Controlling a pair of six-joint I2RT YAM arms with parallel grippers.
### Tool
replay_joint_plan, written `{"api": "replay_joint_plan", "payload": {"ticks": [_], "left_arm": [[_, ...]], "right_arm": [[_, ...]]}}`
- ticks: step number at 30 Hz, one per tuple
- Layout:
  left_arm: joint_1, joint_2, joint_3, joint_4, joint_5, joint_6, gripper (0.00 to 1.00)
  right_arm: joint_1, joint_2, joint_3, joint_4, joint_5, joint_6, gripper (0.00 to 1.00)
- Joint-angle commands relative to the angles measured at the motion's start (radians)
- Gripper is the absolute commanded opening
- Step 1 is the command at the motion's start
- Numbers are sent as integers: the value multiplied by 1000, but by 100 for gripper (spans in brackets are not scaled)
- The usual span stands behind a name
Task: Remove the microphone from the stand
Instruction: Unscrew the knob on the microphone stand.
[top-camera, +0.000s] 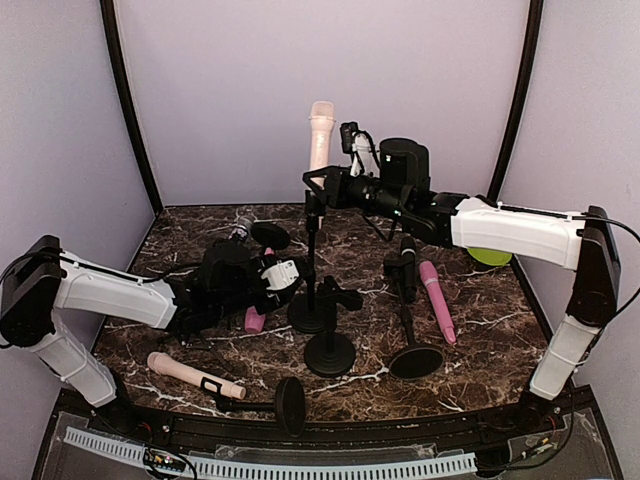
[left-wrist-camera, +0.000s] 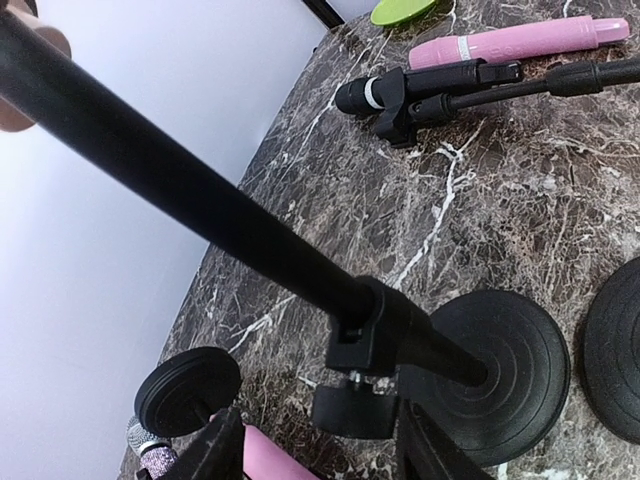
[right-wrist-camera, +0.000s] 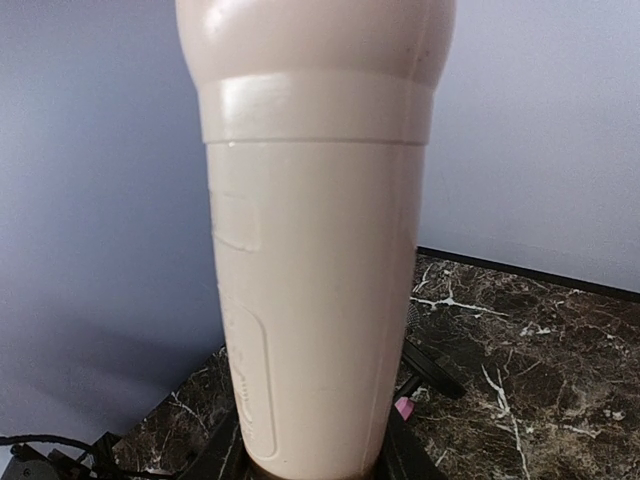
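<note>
The cream microphone (top-camera: 321, 130) stands at the top of the stand (top-camera: 313, 250). The right gripper (top-camera: 320, 183) is closed on its bottom part. The left gripper (left-wrist-camera: 318, 452) sits half open at the knob on the stand's collar, not squeezing. Next, probably: hold the stand firm, then pull the microphone up.

Left arm (top-camera: 110, 290) and right arm (top-camera: 515, 232) in white shells, black joints, thin black cable (top-camera: 622, 228)

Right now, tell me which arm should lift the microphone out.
Right: the right end effector grips the beige microphone; the left end effector is at the knob on the stand's collar, better for bracing.
</note>
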Motion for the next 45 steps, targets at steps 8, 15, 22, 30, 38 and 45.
{"api": "replay_joint_plan", "payload": {"ticks": [8, 15, 22, 30, 38, 45], "left_arm": [[-4, -46, 5, -37, 87, -47, 34], [2, -34, 0, -59, 108, -101, 13], [72, -16, 25, -115, 335, -296, 3], [182, 8, 25, -120, 621, -559, 0], [210, 24, 27, -126, 717, -664, 0], [210, 41, 50, -145, 732, -642, 0]], "right_arm": [[-5, 4, 32, 14, -4, -14, 29], [-5, 1, 27, 13, -4, -15, 29], [-5, -17, 10, 11, 4, -22, 29], [-5, -62, -51, 47, 14, -27, 29], [-5, -81, -117, 69, -6, -62, 30], [-5, -54, -101, 11, 20, -62, 48]]}}
